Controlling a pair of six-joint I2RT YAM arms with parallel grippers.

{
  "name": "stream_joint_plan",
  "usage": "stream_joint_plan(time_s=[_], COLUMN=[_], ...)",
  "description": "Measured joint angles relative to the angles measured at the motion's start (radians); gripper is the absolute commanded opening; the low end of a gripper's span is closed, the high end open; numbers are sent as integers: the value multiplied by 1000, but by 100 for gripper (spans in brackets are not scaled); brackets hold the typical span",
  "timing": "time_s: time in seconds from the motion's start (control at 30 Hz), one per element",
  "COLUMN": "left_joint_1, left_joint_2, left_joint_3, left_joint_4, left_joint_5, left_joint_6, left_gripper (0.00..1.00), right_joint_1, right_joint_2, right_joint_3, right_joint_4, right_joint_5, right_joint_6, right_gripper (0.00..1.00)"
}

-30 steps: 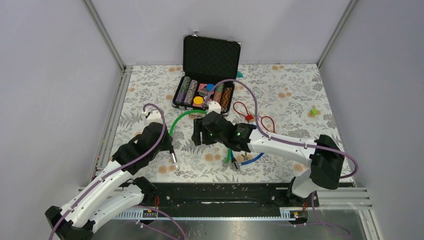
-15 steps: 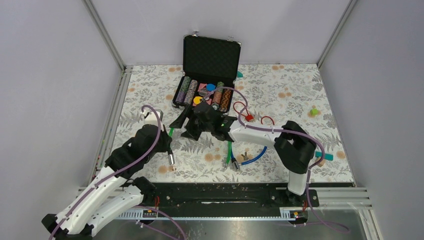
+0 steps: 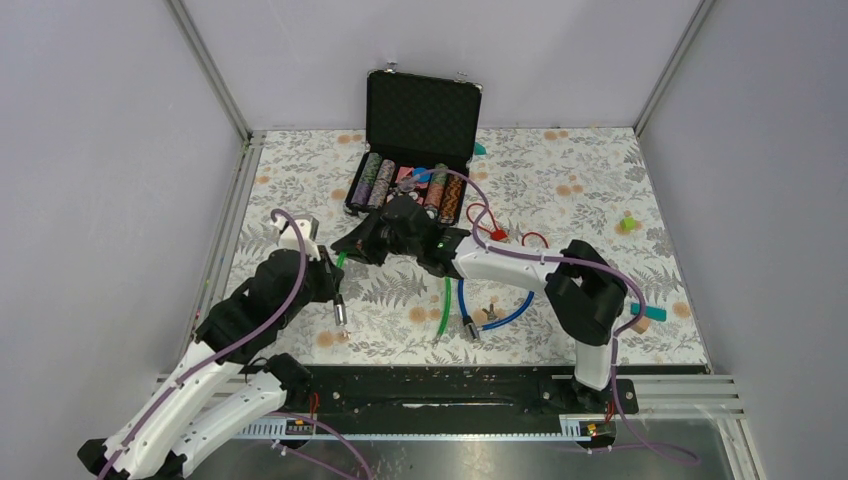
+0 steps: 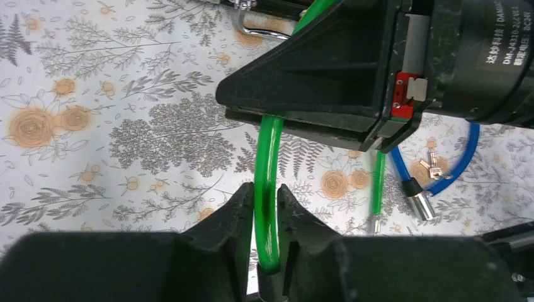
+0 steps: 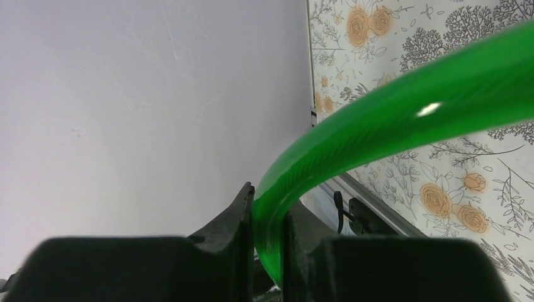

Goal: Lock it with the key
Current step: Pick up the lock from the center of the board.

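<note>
A green cable lock [image 4: 267, 154] arcs above the floral table. My left gripper [image 4: 265, 196] is shut on it just above its black sleeve; from above, that gripper [image 3: 333, 281] sits left of centre with a metal barrel end [image 3: 341, 316] below it. My right gripper [image 5: 267, 204] is shut on the same cable [image 5: 409, 104] further along, and from above this gripper [image 3: 354, 245] is beside the left one. The cable's free end [image 4: 376, 192] hangs to the table. Small keys [image 4: 433, 167] lie inside the loop of a blue cable lock [image 4: 466, 156].
An open black case [image 3: 421, 105] of poker chips stands at the back. Two red cable locks [image 3: 484, 224] lie to its right. A teal piece [image 3: 651, 314] and a small green toy [image 3: 627, 224] sit at the right. A metal rail [image 3: 228, 235] borders the left side.
My right gripper swung left toward the left arm and closed on the green cable. The left arm rose slightly, still holding the cable.
</note>
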Motion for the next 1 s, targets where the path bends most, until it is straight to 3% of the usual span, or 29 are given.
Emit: stream_joint_plan(time_s=[0.07,0.17,0.53,0.67,0.8,0.93,1.0], left_joint_1=[0,-3,-15,-15,-18,-21,-20], left_joint_2=[-5,-9,43,49,55,68,69], left_joint_3=[2,6,89,93,93,94,94], left_joint_4=[2,5,72,98,117,134,144], left_joint_5=[7,8,71,113,173,237,259], left_joint_6=[-10,-18,-1,24,73,137,169], left_gripper=[43,54,55,36,3,0,0], right_joint_1=[1,3,26,34,42,45,45], right_joint_2=[-14,-57,-277,-294,-294,-299,-308], right_joint_3=[-5,-14,4,14,22,29,33], right_joint_4=[-3,-44,-201,-237,-268,-300,-319], right_joint_5=[14,57,259,295,318,340,343], right_joint_6=[-10,-41,-200,-216,-218,-223,-230], right_gripper=[0,0,0,0,0,0,6])
